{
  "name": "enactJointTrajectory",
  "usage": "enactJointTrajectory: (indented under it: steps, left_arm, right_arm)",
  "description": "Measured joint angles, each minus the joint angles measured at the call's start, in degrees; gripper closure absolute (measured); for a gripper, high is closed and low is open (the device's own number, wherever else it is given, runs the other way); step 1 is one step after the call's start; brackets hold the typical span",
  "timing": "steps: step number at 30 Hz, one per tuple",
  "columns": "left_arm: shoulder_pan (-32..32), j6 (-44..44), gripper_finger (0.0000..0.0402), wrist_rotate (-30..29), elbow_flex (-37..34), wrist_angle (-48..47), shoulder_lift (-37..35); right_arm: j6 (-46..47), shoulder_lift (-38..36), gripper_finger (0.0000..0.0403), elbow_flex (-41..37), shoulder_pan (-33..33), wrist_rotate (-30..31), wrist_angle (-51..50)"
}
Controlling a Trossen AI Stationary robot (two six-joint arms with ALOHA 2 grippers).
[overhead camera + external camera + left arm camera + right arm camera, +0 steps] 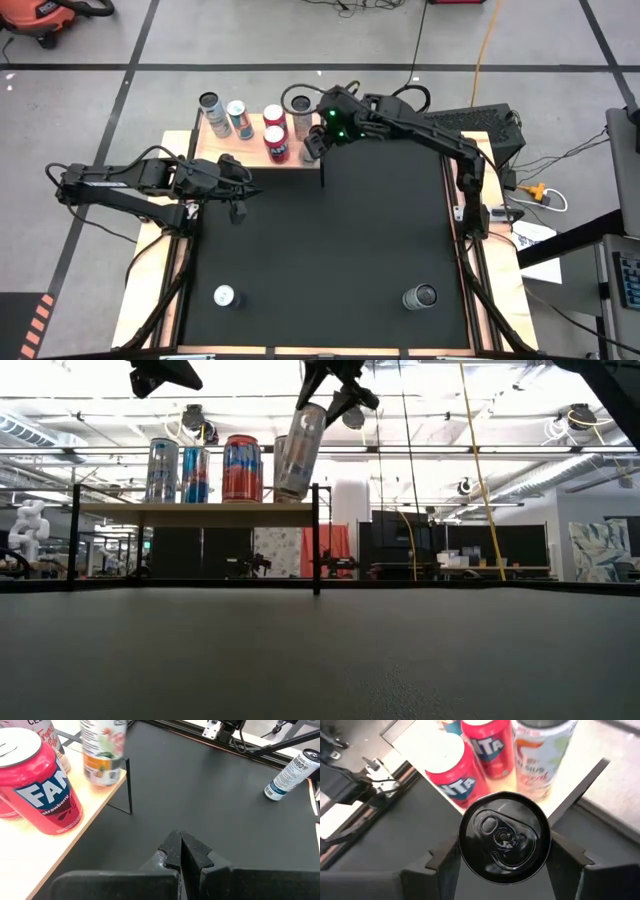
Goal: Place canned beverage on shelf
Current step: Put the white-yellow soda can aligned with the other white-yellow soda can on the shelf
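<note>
A: Can (300, 450), tilted, hangs clamped in the right gripper (504, 851) above the shelf's (195, 514) corner post.

B: Risk: it may clip that post or topple the red cans (276, 143). Left gripper (181, 851) waits, pinched empty.

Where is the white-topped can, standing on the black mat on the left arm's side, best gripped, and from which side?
Grip its round side wall just under the top rim, coming straight down. The can stands upright and alone on the mat, so there is room on both sides. The left claw, now shut, is closer.
</note>
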Motion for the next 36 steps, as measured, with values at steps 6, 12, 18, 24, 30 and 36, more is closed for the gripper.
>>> enactJointTrajectory:
  steps: [6, 12, 18, 24, 30, 36]
  left_arm:
    - [0.0, 0.0, 0.0401, 0.0, 0.0, 0.0, 0.0]
    - [0.0, 0.0, 0.0401, 0.0, 0.0, 0.1, 0.0]
    - [0.0, 0.0, 0.0401, 0.0, 0.0, 0.0, 0.0]
    - [0.0, 0.0, 0.0401, 0.0, 0.0, 0.0, 0.0]
    - [0.0, 0.0, 0.0401, 0.0, 0.0, 0.1, 0.0]
    - [0.0, 0.0, 0.0401, 0.0, 0.0, 0.1, 0.0]
  right_arm:
    - [-2.5, 1.1, 0.02, 0.0, -0.7, -0.2, 0.5]
    - [-4.3, 1.1, 0.02, 0.0, -0.7, 1.5, 3.2]
    - [-4.8, 1.1, 0.02, 0.0, -1.3, 2.7, 3.3]
    - [-4.8, 1.1, 0.0198, 0.0, -1.2, 2.6, 3.3]
    - [-5.0, 1.1, 0.0188, 0.0, -1.4, 2.6, 2.9]
    - [-4.9, 1.1, 0.0182, 0.0, -1.7, 2.5, 1.3]
